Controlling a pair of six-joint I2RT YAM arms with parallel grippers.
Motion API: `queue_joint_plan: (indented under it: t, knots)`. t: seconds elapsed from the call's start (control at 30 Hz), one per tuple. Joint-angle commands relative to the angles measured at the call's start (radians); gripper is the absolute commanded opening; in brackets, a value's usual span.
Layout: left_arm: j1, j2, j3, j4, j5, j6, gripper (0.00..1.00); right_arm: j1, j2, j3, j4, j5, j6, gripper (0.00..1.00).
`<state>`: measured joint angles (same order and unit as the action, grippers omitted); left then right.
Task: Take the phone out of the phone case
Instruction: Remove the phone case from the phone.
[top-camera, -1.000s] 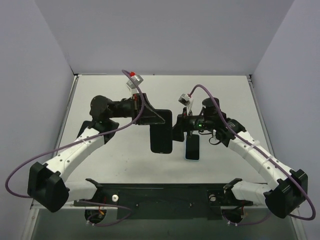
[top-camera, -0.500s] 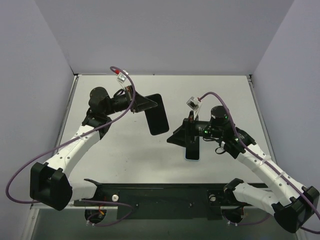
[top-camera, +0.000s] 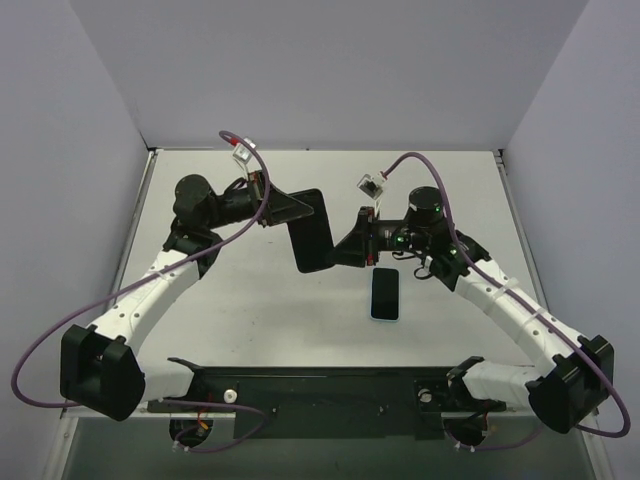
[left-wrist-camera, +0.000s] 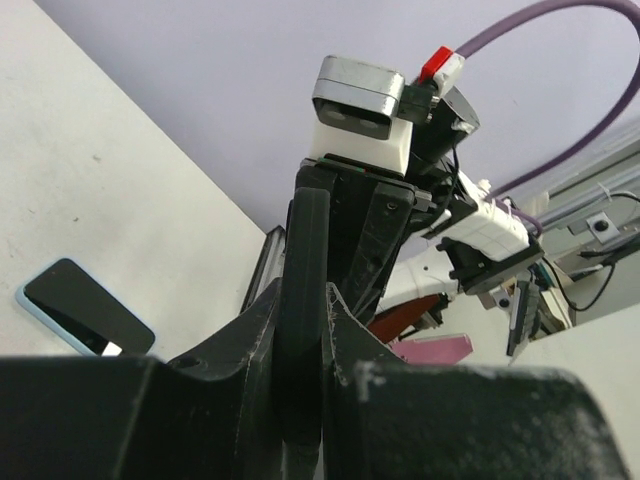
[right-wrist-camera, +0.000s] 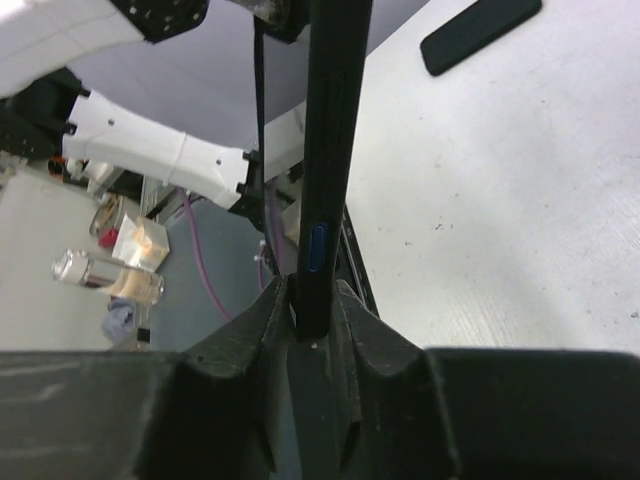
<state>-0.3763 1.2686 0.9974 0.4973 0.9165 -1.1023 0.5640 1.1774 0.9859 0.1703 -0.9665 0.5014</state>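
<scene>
— Where's the phone case (top-camera: 313, 235)?

— Off the surface (top-camera: 240, 300), roughly flat between the two arms. The left fingers (top-camera: 298, 212) pinch one edge and the right fingers (top-camera: 346, 249) are closing on the opposite one. Only the left pair is pressed tight against the black slab.

— Is the phone still inside?

— Cannot tell. The right wrist view shows only a thin black edge with a small blue side button just beyond the fingertips.

— Anything else?

— A pale-blue-rimmed phone (top-camera: 385, 297) lies flat on the surface, near the right fingers but apart from them.
</scene>
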Motion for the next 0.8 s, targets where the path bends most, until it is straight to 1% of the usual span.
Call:
queue_joint_plan:
  t: [0.0,0.07,0.1,0.17,0.23,0.33,0.4,0.5,0.53,0.57,0.6,0.63,0.67,0.7,0.77]
  knots:
    - [0.005,-0.006,0.07,0.11,0.051,-0.065,0.0,0.0,0.03,0.063,-0.009,-0.144,-0.084,0.11]
    - [0.007,-0.011,0.07,0.11,0.062,-0.07,0.0,0.0,0.037,0.074,-0.044,-0.164,-0.119,0.15]
    - [0.007,-0.009,0.078,0.107,0.074,-0.071,0.0,0.0,0.036,0.076,-0.048,-0.172,-0.132,0.22]
    - [0.007,-0.008,0.083,0.107,0.085,-0.074,0.0,0.0,0.039,0.079,-0.057,-0.19,-0.144,0.28]
    - [0.007,-0.012,0.087,0.112,0.094,-0.079,0.0,0.002,0.042,0.085,-0.075,-0.208,-0.159,0.31]
    - [0.005,-0.014,0.096,0.118,0.111,-0.082,0.0,0.002,0.041,0.08,-0.084,-0.23,-0.173,0.31]
    - [0.005,-0.014,0.101,0.119,0.122,-0.083,0.0,0.002,0.037,0.08,-0.089,-0.232,-0.179,0.26]
    - [0.005,-0.014,0.101,0.121,0.139,-0.085,0.0,0.01,0.041,0.088,-0.103,-0.239,-0.192,0.12]
    - [0.005,-0.011,0.099,0.141,0.143,-0.099,0.0,0.019,0.042,0.094,-0.158,-0.245,-0.243,0.0]
    - [0.004,-0.009,0.099,0.153,0.147,-0.126,0.0,0.022,0.044,0.111,-0.21,-0.241,-0.28,0.0]
    - [0.004,-0.008,0.096,0.202,0.156,-0.145,0.0,0.033,0.048,0.12,-0.28,-0.239,-0.361,0.0]
    - [0.004,-0.003,0.095,0.228,0.159,-0.195,0.0,0.039,0.053,0.131,-0.301,-0.238,-0.389,0.0]
    - [0.004,0.0,0.095,0.291,0.165,-0.22,0.0,0.042,0.056,0.134,-0.32,-0.241,-0.414,0.0]
    - [0.004,0.009,0.093,0.328,0.166,-0.275,0.0,0.043,0.073,0.143,-0.325,-0.247,-0.422,0.0]
    - [0.004,0.021,0.101,0.395,0.171,-0.339,0.0,0.045,0.1,0.163,-0.359,-0.25,-0.451,0.0]
